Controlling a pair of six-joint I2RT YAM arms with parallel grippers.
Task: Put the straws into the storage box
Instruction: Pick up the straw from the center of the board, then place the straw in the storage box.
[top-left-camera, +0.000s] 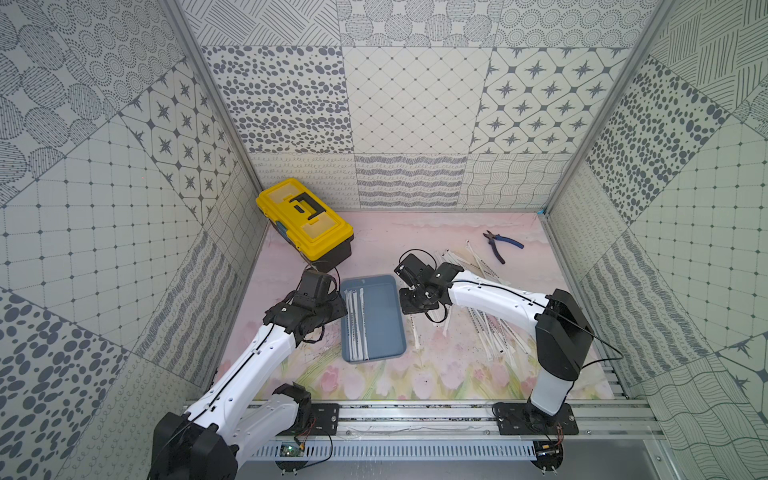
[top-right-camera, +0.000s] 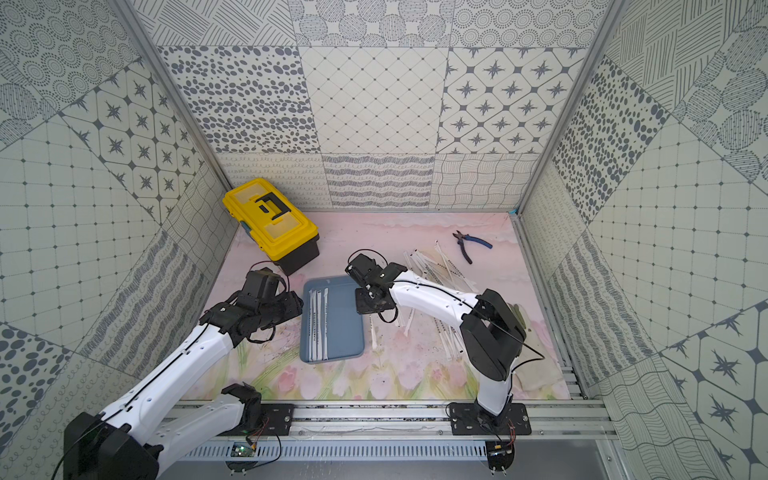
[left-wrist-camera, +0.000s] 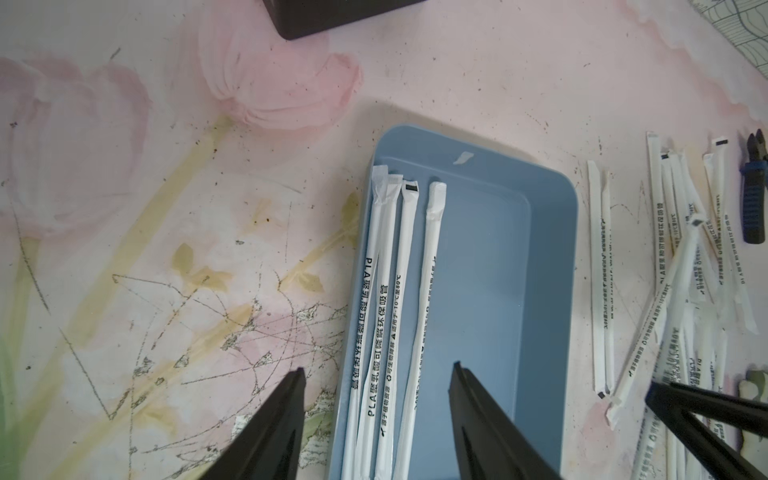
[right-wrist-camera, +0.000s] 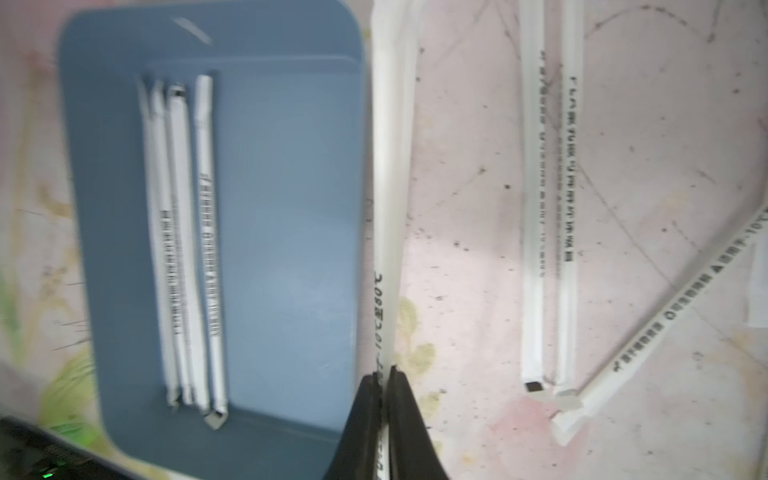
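Straws (left-wrist-camera: 600, 291) in white printed wrappers lie strewn across the flowered mat (top-left-camera: 415, 249) on the robot's right side, some crossing each other, in a loose heap that reaches from near the pliers (top-left-camera: 500, 245) back toward the right arm's base. Four more (left-wrist-camera: 409, 257) are already in the blue-grey box (top-left-camera: 382, 324) at the middle of the mat, laid side by side lengthwise along its left wall, with the rest of its floor bare. The right gripper (right-wrist-camera: 388, 370) is pinched tight on one straw (right-wrist-camera: 386, 208) around its middle; that straw runs parallel to the box's long right edge, just outside the rim, though the blurred wrist view does not show whether it is lifted clear of the mat. The left gripper (left-wrist-camera: 376, 368) hangs over the box's left rim with its jaws spread wide and nothing between them, the stored straws lying below. A yellow toolbox (top-left-camera: 303, 216) sits closed in the far left corner, well apart from the box.
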